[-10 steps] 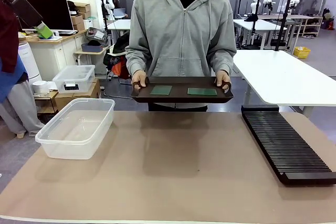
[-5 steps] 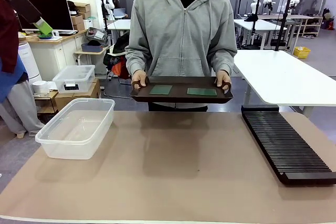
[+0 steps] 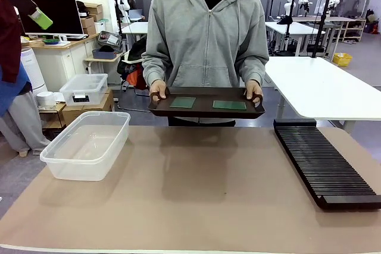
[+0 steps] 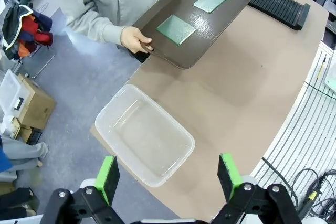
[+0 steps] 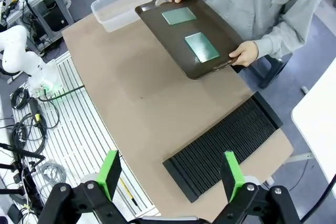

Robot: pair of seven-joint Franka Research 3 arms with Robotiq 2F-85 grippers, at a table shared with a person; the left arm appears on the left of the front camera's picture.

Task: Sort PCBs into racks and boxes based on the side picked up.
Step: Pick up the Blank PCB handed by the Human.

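Both grippers have drifted slightly higher; they hover with jaws wide, empty. The person still holds the brown tray (image 3: 205,112) past the tabletop's far edge, with both PCBs (image 3: 183,102) on it. The rack (image 3: 324,165) and clear tub (image 3: 59,168) wait, so sorting hasn't started.

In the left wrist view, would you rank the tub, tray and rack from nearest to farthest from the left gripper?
1. Clear tub, just ahead on the table.
2. Brown tray, beyond, in the person's hands.
3. Black rack, far end.

Left tool (image 4: 168,177) black, green pads (image 4: 108,178); person (image 3: 206,4) in grey zip hoodie (image 3: 178,46).
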